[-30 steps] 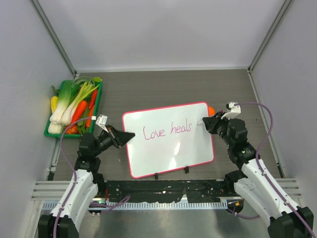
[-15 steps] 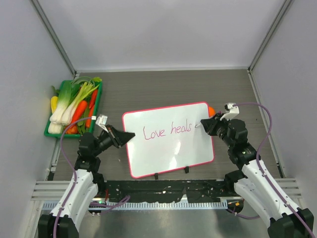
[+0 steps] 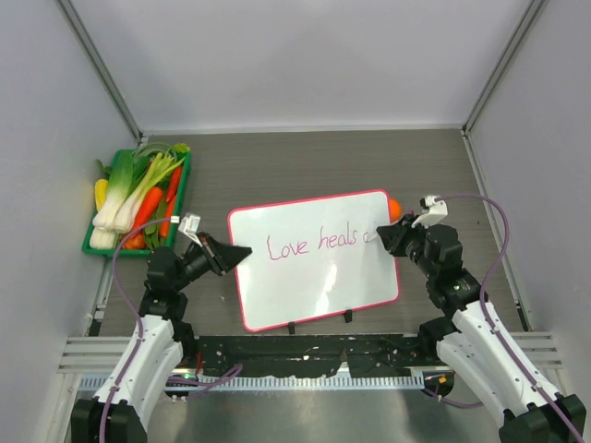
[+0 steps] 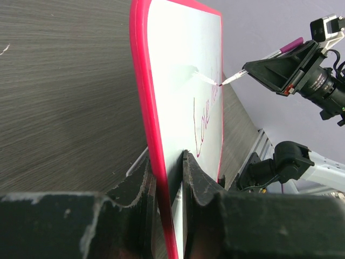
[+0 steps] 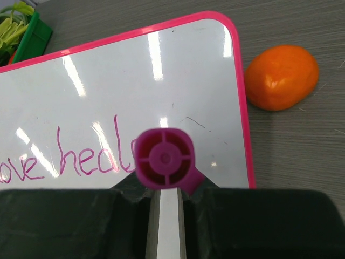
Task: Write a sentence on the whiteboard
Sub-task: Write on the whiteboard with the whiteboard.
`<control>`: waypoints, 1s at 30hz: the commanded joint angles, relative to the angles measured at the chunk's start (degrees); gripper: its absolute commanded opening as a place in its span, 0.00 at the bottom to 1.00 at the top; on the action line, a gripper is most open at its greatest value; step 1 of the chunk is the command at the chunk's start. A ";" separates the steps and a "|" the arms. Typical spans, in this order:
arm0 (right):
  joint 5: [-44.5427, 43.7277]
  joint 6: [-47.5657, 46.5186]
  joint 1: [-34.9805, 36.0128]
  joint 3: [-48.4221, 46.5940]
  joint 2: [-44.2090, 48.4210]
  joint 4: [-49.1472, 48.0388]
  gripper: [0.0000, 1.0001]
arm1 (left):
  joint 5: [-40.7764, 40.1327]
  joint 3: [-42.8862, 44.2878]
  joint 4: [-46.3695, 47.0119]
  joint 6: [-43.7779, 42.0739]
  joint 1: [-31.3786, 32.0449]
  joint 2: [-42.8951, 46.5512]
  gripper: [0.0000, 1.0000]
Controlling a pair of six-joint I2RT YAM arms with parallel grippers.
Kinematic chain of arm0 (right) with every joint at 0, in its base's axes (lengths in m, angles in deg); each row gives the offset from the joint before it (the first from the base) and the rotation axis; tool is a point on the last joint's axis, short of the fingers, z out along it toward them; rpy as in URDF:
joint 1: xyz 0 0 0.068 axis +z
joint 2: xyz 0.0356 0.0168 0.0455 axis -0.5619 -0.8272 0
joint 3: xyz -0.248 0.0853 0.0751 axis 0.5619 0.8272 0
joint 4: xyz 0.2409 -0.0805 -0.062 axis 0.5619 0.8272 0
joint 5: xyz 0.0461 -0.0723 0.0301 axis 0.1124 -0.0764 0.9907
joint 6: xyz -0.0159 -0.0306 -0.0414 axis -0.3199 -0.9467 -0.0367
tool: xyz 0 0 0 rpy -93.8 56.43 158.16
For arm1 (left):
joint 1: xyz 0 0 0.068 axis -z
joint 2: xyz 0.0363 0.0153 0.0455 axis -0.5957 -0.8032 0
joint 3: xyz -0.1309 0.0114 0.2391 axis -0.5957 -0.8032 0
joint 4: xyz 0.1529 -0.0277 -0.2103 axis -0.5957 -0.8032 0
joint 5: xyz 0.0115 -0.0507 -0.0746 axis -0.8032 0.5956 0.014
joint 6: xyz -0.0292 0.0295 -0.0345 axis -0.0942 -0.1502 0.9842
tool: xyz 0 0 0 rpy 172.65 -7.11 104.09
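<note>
Whiteboard (image 3: pixel 314 268) lies mid-table between the two arms, pink frame, its black feet on the near long edge. I read "Love heals" in pink script, plus a small stroke just right of it.

Left gripper (image 3: pixel 238 256) is clamped on the board's left edge; the wrist view shows the frame pinched between both fingers.

Right gripper (image 3: pixel 386 238) is closed around a pink marker (image 5: pixel 164 157), whose tip meets its own reflection on the board surface near the right edge.

An orange fruit (image 3: pixel 394 207) sits on the table (image 3: pixel 277 166) just beside the board's far right corner. A green crate (image 3: pixel 90 242) of vegetables stands far left.
</note>
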 commanded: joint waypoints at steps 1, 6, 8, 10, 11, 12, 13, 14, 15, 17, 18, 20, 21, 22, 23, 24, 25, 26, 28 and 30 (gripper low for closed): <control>-3.28 0.53 -0.25 -0.65 -0.85 -1.34 0.01 | -6.58 -1.08 -0.88 -10.75 -0.88 -0.86 0.00; -3.90 0.97 -0.25 -1.79 -2.09 -3.53 0.01 | -6.49 -1.08 -0.70 -10.67 -0.88 -1.03 0.00; -3.90 0.98 -0.25 -2.23 -2.35 -4.24 0.01 | -6.40 -1.08 -0.61 -10.67 -0.88 -1.12 0.00; -3.90 0.98 -0.25 -2.76 -2.79 -4.50 0.01 | -6.31 -1.08 -0.53 -10.67 -0.79 -1.21 0.00; -5.99 1.06 -0.16 -3.02 -3.14 -4.68 0.01 | -6.31 -1.08 -0.53 -10.67 -0.79 -1.12 0.00; -6.10 1.06 -0.25 -3.20 -3.23 -4.77 0.01 | -6.31 -1.08 -0.53 -10.67 -0.88 -1.12 0.00; -6.10 1.06 -0.25 -3.29 -3.49 -5.03 0.01 | -6.31 -1.08 -0.53 -10.58 -0.88 -1.12 0.00; -6.10 1.32 -0.25 -3.37 -3.49 -5.38 0.01 | -6.23 -1.08 -0.53 -10.67 -0.88 -1.12 0.00; -6.18 1.33 -0.25 -3.37 -3.67 -5.38 0.01 | -6.23 -1.17 -0.53 -10.67 -0.88 -1.03 0.00; -6.54 1.33 -0.25 -3.55 -3.93 -5.56 0.01 | -6.23 -1.17 -0.44 -10.67 -0.79 -1.03 0.00; -6.62 1.50 -0.16 -3.64 -3.85 -5.64 0.01 | -6.23 -1.17 -0.44 -10.58 -0.88 -1.03 0.00; -6.45 1.50 -0.25 -3.81 -3.93 -5.91 0.01 | -6.14 -1.17 -0.44 -10.58 -0.88 -0.85 0.00; -6.36 1.42 -0.25 -3.90 -4.20 -5.91 0.01 | -6.14 -1.25 -0.44 -10.67 -0.80 -0.94 0.00; -6.10 1.41 -0.25 -3.90 -4.37 -5.82 0.01 | -6.14 -1.17 -0.44 -10.67 -0.88 -0.86 0.00; -5.75 1.24 -0.25 -3.90 -4.37 -5.73 0.01 | -6.14 -1.17 -0.44 -10.58 -0.80 -0.85 0.00; -5.49 1.24 -0.25 -3.73 -4.37 -5.56 0.01 | -6.14 -1.25 -0.44 -10.58 -0.88 -0.94 0.00; -5.57 1.15 -0.16 -3.55 -4.29 -5.38 0.01 | -6.14 -1.17 -0.44 -10.67 -0.88 -0.94 0.00; -5.22 1.15 -0.25 -3.38 -4.11 -5.12 0.01 | -6.14 -1.25 -0.35 -10.58 -0.88 -0.86 0.00; -4.96 1.24 -0.25 -2.94 -3.85 -4.33 0.01 | -6.23 -1.25 -0.44 -10.58 -0.80 -0.85 0.00; -4.96 0.98 -0.25 -2.59 -3.41 -3.63 0.01 | -6.14 -1.25 -0.35 -10.58 -0.88 -0.86 0.00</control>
